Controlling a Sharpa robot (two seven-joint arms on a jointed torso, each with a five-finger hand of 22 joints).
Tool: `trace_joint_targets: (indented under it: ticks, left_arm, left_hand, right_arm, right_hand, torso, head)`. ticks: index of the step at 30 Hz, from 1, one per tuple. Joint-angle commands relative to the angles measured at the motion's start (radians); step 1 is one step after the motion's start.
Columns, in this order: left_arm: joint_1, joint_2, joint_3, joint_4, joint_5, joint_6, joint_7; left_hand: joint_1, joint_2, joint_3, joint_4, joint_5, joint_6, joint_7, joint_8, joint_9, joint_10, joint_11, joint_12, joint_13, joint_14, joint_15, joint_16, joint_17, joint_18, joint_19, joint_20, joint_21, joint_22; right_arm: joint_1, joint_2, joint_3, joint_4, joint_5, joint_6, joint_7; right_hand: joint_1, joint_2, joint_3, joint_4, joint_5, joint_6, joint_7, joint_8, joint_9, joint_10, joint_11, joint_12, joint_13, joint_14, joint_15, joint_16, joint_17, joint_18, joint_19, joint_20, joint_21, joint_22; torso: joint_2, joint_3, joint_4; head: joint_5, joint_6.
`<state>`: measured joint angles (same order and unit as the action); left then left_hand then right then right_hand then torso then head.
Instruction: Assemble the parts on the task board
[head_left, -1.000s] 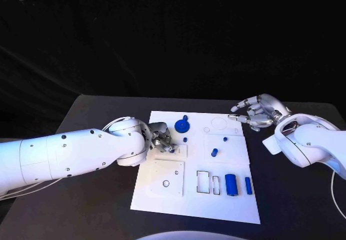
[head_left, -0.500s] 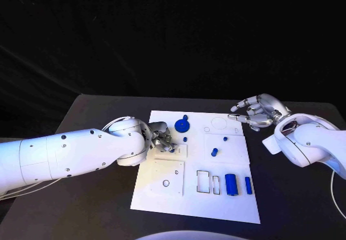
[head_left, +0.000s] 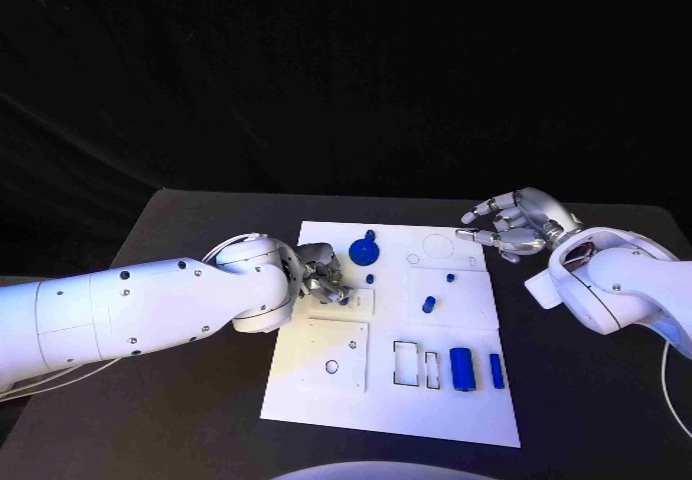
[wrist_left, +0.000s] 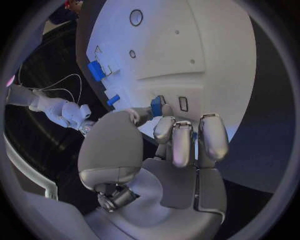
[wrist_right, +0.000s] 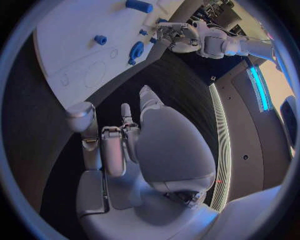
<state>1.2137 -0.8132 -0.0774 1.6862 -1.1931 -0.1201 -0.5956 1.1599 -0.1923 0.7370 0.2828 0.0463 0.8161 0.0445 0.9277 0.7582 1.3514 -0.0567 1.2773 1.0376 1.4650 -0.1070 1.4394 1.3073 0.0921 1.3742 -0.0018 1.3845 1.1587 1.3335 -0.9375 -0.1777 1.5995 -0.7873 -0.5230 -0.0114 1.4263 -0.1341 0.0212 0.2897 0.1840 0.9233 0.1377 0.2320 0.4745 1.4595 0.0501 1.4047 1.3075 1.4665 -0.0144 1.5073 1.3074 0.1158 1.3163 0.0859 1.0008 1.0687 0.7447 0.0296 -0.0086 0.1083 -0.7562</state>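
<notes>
left hand (wrist_left: 169, 140) pinches a small blue part (wrist_left: 156, 106) over the board (head_left: 346, 400); a tilt could jam it; right hand (head_left: 515, 226) spread, idle

The scene is dim, with a black backdrop swallowing the upper half of the head view. Light falls from above onto the white board (head_left: 389, 330), the brightest surface, and throws a soft shadow beneath the left arm (head_left: 144, 310) onto the tabletop (head_left: 188, 420). A bluish tint lies on the white shells. Both wrist views bend straight edges strongly and darken toward the rim; a bright strip lamp (wrist_right: 257, 87) glares there.
</notes>
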Motion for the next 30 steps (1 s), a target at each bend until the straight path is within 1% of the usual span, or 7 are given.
trace_joint_targets:
  ticks: [1, 8, 15, 22, 27, 30]
  left_arm:
    - [0.0, 0.001, 0.001, 0.002, -0.007, -0.021, 0.006]
    - [0.0, 0.0, 0.002, 0.004, -0.009, -0.023, 0.007]
    - [0.0, 0.001, 0.002, 0.002, -0.008, -0.003, 0.005]
    - [0.0, 0.002, 0.002, -0.002, -0.009, 0.008, 0.003]
    - [0.0, 0.006, 0.002, -0.005, -0.023, 0.012, 0.004]
    - [0.0, 0.007, 0.002, -0.004, -0.034, 0.013, 0.005]
  left_hand:
    - [0.001, 0.009, 0.175, -0.168, 0.004, 0.032, -0.034, 0.006, 0.0, 0.007, -0.002, -0.001, -0.002, 0.053, -0.005, 0.006, 0.057, -0.01, 0.006, 0.002, 0.004, 0.001]
    - [0.001, 0.009, 0.175, -0.168, 0.004, 0.032, -0.034, 0.006, 0.0, 0.007, -0.002, -0.001, -0.002, 0.053, -0.005, 0.006, 0.057, -0.01, 0.006, 0.002, 0.004, 0.001]
    - [-0.002, 0.009, 0.179, -0.169, 0.003, 0.033, -0.034, 0.007, 0.001, 0.008, -0.002, -0.001, -0.002, 0.053, -0.005, 0.007, 0.057, -0.01, 0.008, 0.002, 0.005, 0.004]
    - [-0.003, 0.007, 0.182, -0.171, 0.003, 0.033, -0.034, 0.007, 0.002, 0.007, -0.002, -0.003, -0.005, 0.053, -0.005, 0.007, 0.057, -0.011, 0.008, 0.002, 0.006, 0.006]
    - [-0.004, 0.006, 0.184, -0.173, 0.003, 0.033, -0.034, 0.007, 0.002, 0.007, -0.002, -0.004, -0.006, 0.053, -0.006, 0.006, 0.057, -0.011, 0.008, 0.002, 0.006, 0.006]
    - [-0.004, 0.006, 0.184, -0.173, 0.003, 0.033, -0.034, 0.007, 0.002, 0.007, -0.002, -0.004, -0.006, 0.053, -0.006, 0.006, 0.057, -0.011, 0.008, 0.002, 0.006, 0.006]
  right_arm:
    - [-0.001, 0.0, 0.0, 0.0, -0.007, 0.009, 0.005]
    - [-0.001, -0.001, 0.0, 0.0, -0.007, 0.009, 0.006]
    - [-0.001, 0.0, 0.0, -0.001, -0.005, 0.01, 0.007]
    - [-0.003, 0.001, 0.0, -0.005, 0.0, 0.017, 0.012]
    - [-0.004, 0.003, 0.0, -0.007, 0.005, 0.017, 0.016]
    - [-0.005, 0.004, 0.0, -0.007, 0.006, 0.017, 0.017]
  right_hand:
    - [-0.002, 0.003, 0.006, 0.0, 0.0, -0.002, -0.005, 0.003, 0.001, -0.006, -0.001, -0.003, 0.1, 0.067, -0.008, -0.006, 0.098, 0.013, 0.0, -0.004, -0.006, -0.001]
    - [-0.002, 0.003, 0.006, 0.0, 0.0, -0.002, -0.005, 0.003, 0.001, -0.006, -0.001, -0.003, 0.1, 0.067, -0.008, -0.006, 0.098, 0.013, 0.0, -0.004, -0.006, -0.001]
    - [-0.002, 0.003, 0.006, 0.0, 0.0, -0.002, -0.005, 0.003, 0.001, -0.006, -0.001, -0.003, 0.1, 0.067, -0.008, -0.006, 0.098, 0.013, 0.0, -0.004, -0.006, -0.001]
    - [-0.002, 0.003, 0.006, 0.0, 0.0, -0.002, -0.005, 0.003, 0.001, -0.006, -0.001, -0.003, 0.1, 0.067, -0.008, -0.006, 0.098, 0.013, 0.0, -0.004, -0.006, -0.001]
    - [-0.002, 0.003, 0.006, 0.0, 0.0, -0.002, -0.005, 0.003, 0.001, -0.006, -0.001, -0.003, 0.1, 0.067, -0.008, -0.006, 0.098, 0.013, 0.0, -0.004, -0.006, -0.001]
    - [-0.002, 0.003, 0.006, 0.0, 0.0, -0.002, -0.005, 0.003, 0.001, -0.006, -0.001, -0.003, 0.1, 0.067, -0.008, -0.006, 0.098, 0.013, 0.0, -0.004, -0.006, -0.001]
  torso:
    - [0.0, 0.0004, 0.0001]
    - [0.0, 0.0008, 0.0]
    - [0.0, 0.0014, 0.0005]
    - [0.0, 0.0007, 0.0005]
    - [0.001, 0.0003, -0.0007]
    - [0.0, 0.0005, 0.0004]
  head:
    - [0.0, 0.001]
    - [0.0, -0.002]
    - [0.0, -0.004]
    - [0.001, -0.003]
    - [0.001, -0.003]
    - [0.001, -0.004]
